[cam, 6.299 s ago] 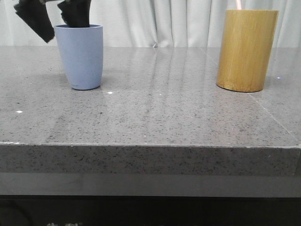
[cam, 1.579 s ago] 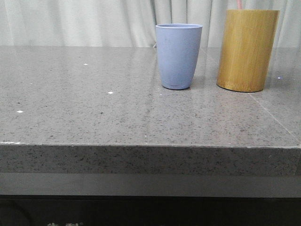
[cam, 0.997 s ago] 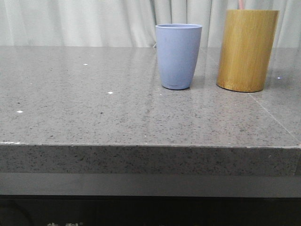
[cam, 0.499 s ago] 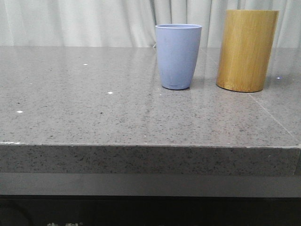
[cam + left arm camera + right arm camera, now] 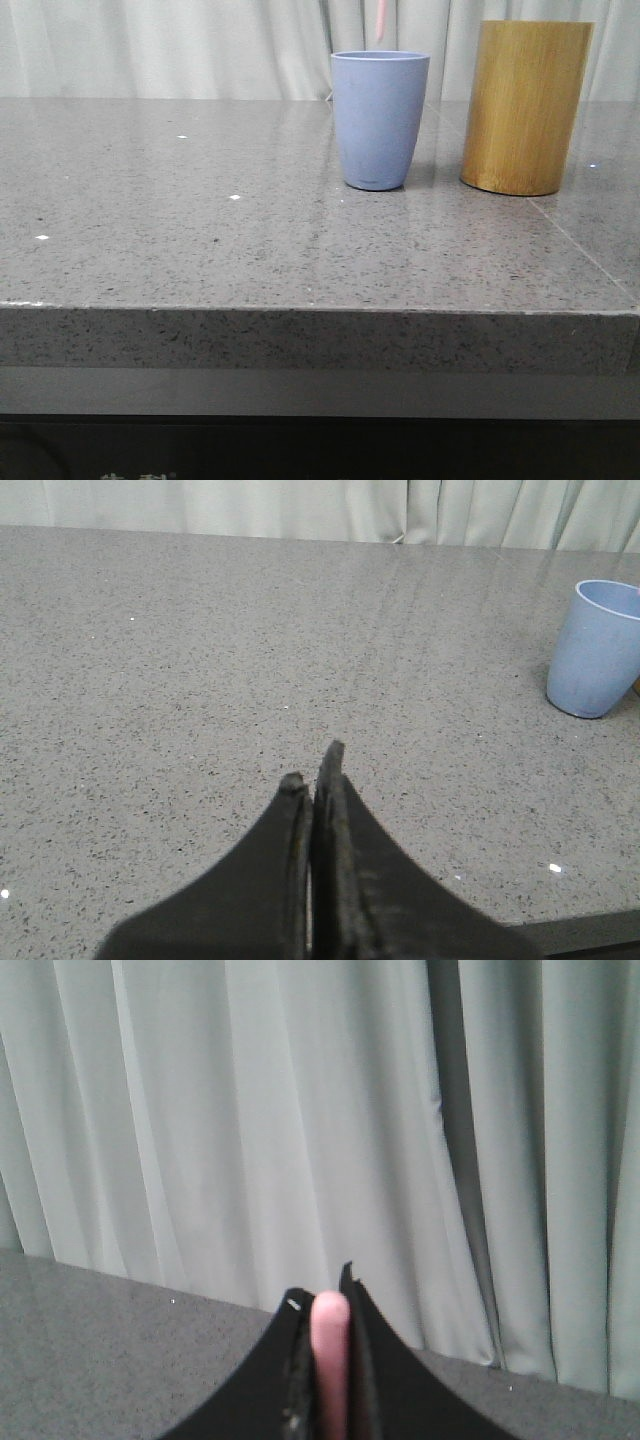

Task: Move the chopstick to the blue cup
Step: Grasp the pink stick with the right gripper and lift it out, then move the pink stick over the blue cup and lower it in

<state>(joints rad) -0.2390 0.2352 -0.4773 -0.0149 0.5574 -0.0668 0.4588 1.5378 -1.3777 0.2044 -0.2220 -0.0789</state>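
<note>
The blue cup [image 5: 379,118] stands upright on the grey stone table, left of the bamboo cylinder [image 5: 525,106]; it also shows in the left wrist view [image 5: 600,646]. A pale pink chopstick [image 5: 381,24] hangs straight above the cup's mouth, its upper part cut off by the frame's top. My right gripper [image 5: 325,1295] is shut on the chopstick [image 5: 329,1360], whose end shows between the fingers; this gripper is outside the front view. My left gripper [image 5: 313,772] is shut and empty, low over the table well left of the cup.
The grey stone table [image 5: 200,220] has its front edge near the camera. White curtains [image 5: 180,45] hang behind it. The bamboo cylinder stands close to the cup's right side.
The pink stick that rose from the bamboo cylinder has left it and now hangs above the blue cup. Much earlier the cup stood at the far left between gripper fingers.
</note>
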